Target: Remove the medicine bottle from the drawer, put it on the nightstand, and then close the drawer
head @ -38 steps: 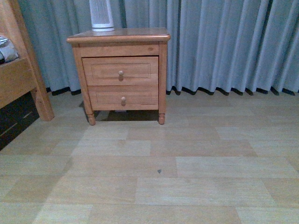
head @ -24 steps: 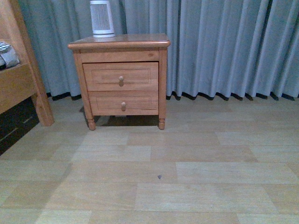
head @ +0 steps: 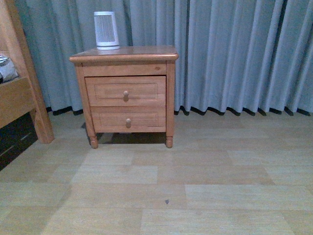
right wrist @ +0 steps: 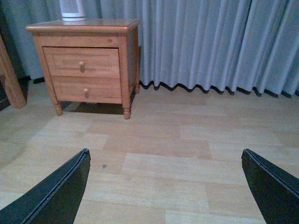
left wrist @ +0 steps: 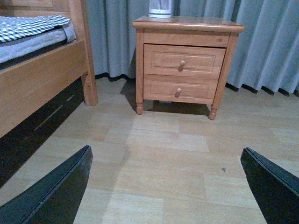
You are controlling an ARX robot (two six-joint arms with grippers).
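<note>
The honey-brown nightstand stands against the curtain, left of centre; it also shows in the left wrist view and the right wrist view. Its upper drawer with a round knob is shut, as is the lower one. The medicine bottle is not in view. Neither arm shows in the front view. My left gripper is open over bare floor, well short of the nightstand. My right gripper is open too, over the floor to the nightstand's right.
A tall white ribbed cylinder stands on the nightstand's top at the back left. A wooden bed frame with bedding stands to the left. Grey curtains hang behind. Wood-plank floor lies in front.
The nightstand sits lower in the front view than before and more of the white cylinder and curtain shows: the camera view has shifted upward. The drawers stay shut.
</note>
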